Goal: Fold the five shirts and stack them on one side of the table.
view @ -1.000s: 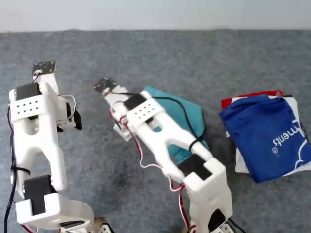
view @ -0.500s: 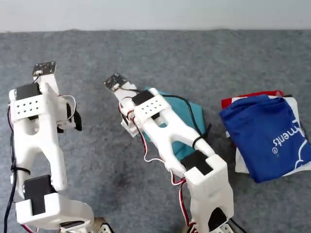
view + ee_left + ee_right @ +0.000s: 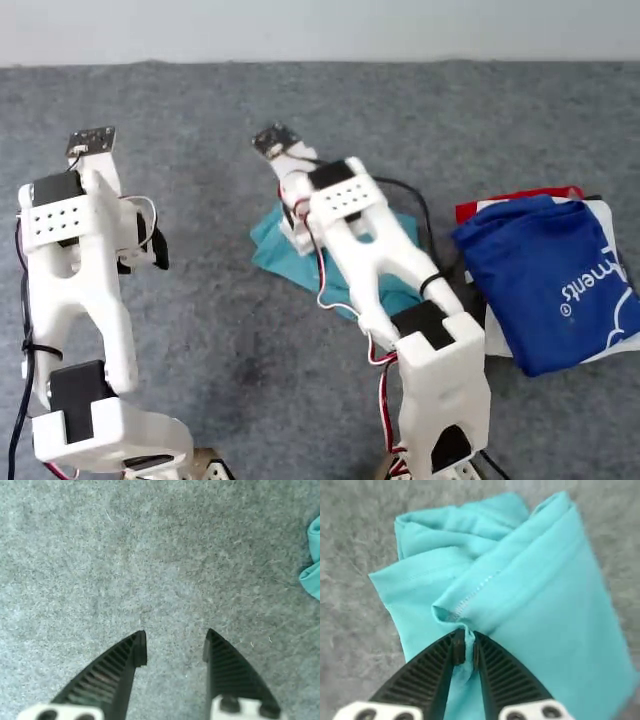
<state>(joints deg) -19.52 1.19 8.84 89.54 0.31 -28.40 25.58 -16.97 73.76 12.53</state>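
Grey felt tabletop [image 3: 200, 330] lies under both your arms. Your left gripper [image 3: 174, 650] hangs part open over bare felt at the high view's left. At centre, your right gripper [image 3: 465, 647] pinches a hem of the teal shirt [image 3: 520, 595]. At mid-right, the stack [image 3: 545, 280] shows blue over white and red layers; the teal shirt likely needs spreading and folding next.

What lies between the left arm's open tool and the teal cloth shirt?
The stretch is bare: grey felt table cover alone lies between the left tool and the teal cloth shirt, as the left wrist view shows.
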